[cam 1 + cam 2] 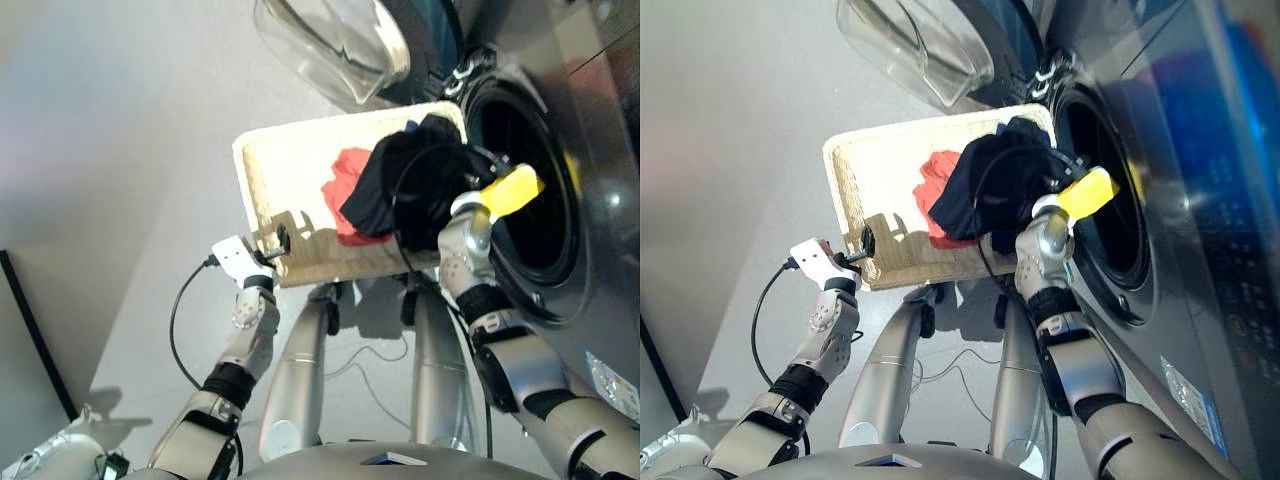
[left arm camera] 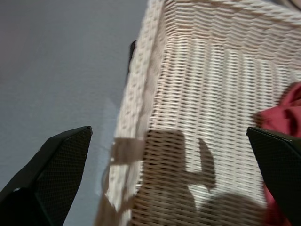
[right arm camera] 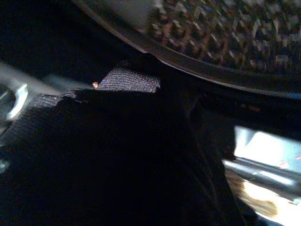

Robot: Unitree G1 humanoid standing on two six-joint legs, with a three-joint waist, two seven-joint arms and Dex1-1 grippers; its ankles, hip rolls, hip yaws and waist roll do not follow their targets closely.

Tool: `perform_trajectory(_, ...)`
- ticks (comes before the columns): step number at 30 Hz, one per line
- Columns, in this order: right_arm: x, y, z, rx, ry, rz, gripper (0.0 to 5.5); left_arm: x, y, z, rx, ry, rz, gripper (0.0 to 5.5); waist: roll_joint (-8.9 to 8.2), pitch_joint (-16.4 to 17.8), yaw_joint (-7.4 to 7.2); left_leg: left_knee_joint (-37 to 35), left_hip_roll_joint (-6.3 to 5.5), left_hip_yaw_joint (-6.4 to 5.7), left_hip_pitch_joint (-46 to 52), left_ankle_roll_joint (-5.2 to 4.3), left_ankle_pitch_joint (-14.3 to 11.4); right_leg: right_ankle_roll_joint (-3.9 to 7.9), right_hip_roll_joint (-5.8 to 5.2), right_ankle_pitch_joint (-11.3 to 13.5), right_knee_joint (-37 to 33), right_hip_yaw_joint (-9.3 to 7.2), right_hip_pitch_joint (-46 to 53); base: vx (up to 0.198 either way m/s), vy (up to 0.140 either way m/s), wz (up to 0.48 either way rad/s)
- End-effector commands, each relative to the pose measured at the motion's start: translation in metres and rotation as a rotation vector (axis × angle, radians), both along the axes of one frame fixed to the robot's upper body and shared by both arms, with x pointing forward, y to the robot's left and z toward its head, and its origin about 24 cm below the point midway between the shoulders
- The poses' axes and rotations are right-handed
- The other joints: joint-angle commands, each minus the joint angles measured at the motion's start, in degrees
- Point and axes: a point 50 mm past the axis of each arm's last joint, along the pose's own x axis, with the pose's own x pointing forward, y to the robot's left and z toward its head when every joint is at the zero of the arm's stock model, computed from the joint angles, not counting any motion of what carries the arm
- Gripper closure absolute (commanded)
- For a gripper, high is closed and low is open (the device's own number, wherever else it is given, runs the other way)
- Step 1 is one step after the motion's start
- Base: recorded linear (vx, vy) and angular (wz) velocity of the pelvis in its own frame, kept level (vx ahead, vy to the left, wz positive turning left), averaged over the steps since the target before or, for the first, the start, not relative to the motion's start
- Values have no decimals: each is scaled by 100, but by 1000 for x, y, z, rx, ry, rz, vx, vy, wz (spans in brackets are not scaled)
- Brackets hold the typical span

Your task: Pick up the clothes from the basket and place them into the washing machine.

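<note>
Right now the right gripper (image 1: pixel 470 185) is buried in dark cloth at the mouth of the washing machine (image 1: pixel 590 200), so I cannot tell how it is set. The black garment (image 1: pixel 420 175) hangs bunched between the basket (image 1: pixel 290 165) and the drum hole, with the orange-red one (image 1: pixel 350 185) lying in the basket just beside it. The left gripper (image 1: pixel 275 240) hovers over the basket's near rim, fingers (image 2: pixel 59 160) spread wide and empty. To do this well, I judge the right arm should carry the cloth well past the door seal before letting go, so nothing drapes back over the rim.
</note>
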Motion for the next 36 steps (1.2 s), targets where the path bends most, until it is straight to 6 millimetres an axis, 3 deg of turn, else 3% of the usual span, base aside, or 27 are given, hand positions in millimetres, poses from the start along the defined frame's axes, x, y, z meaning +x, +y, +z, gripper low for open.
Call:
perform_trajectory(1, 0, -17, 69, 24, -253, -73, 550, -2, 18, 17, 48, -102, 27, 0, 384, -233, 199, 513, -124, 155, -505, 378, -434, 329, 217, -508, 452, 108, -237, 21, 6, -179)
perform_trajectory(6, -18, -66, 140, -57, -412, -242, 550, -5, 18, 9, 63, -71, -2, 0, 545, -248, 266, 817, -96, 252, -736, 403, -631, 327, 293, -683, 841, 287, -668, 9, 8, -91)
perform_trajectory(10, -55, -107, 205, -193, -544, -431, 550, -7, 21, 2, 95, -44, -13, 0, 606, -267, 292, 935, -52, 346, -781, 392, -723, 325, 374, -750, 1019, 362, -887, 0, 0, 0)
perform_trajectory(12, -72, -118, 224, -219, -607, -495, 550, -8, 23, -1, 92, -25, -1, 0, 591, -277, 273, 909, -33, 395, -776, 402, -745, 336, 418, -741, 997, 397, -924, 0, 0, 0)
perform_trajectory(14, -83, -128, 229, -192, -642, -549, 550, -9, 24, -6, 92, -2, 11, 0, 559, -282, 227, 891, -22, 421, -752, 423, -774, 337, 466, -741, 970, 422, -938, 10, -2, -92)
perform_trajectory(18, -81, -142, 211, -150, -575, -589, 550, -8, 23, -8, 90, 7, 10, 0, 483, -336, 158, 898, -25, 453, -745, 464, -832, 338, 546, -703, 932, 456, -933, 14, 6, -161)
perform_trajectory(23, -49, -129, 167, -125, -416, -476, 550, -1, 16, -2, 71, -17, -1, 0, 430, -359, 109, 822, -6, 472, -719, 438, -810, 335, 522, -602, 753, 428, -830, 0, 0, 0)
perform_trajectory(24, -43, -124, 160, -133, -390, -443, 485, 0, 15, -2, 71, -21, -5, 0, 421, -372, 91, 792, -9, 464, -707, 427, -796, 330, 510, -590, 707, 417, -799, 0, 0, 0)
perform_trajectory(25, -35, -118, 151, -158, -351, -399, 0, 1, 14, 1, 70, -30, -13, 0, 418, -382, 94, 753, -4, 467, -688, 416, -783, 327, 496, -587, 686, 402, -779, 0, 0, 0)
perform_trajectory(28, -11, -100, 110, -234, -156, -243, 0, 5, 11, 5, 79, -49, -46, 0, 362, -442, 71, 567, 5, 458, -600, 374, -723, 311, 438, -524, 504, 358, -635, 0, 0, 0)
perform_trajectory(31, -1, -83, 96, -272, -111, -141, 0, 6, 12, 8, 79, -58, -55, 0, 326, -426, 35, 455, 7, 455, -540, 356, -669, 298, 429, -459, 378, 322, -528, 0, 0, 0)
perform_trajectory(32, 6, -71, 75, -321, -27, -65, 0, 9, 11, 12, 83, -69, -70, 0, 270, -437, 31, 372, 10, 437, -504, 354, -642, 291, 422, -423, 259, 293, -433, 0, 0, 0)
perform_trajectory(36, 15, -40, 49, -429, 50, 96, 0, 11, 11, 21, 74, -105, -91, 0, 157, -422, 1, 124, 28, 403, -363, 331, -520, 297, 388, -317, -50, 215, -180, -2, -15, 3)
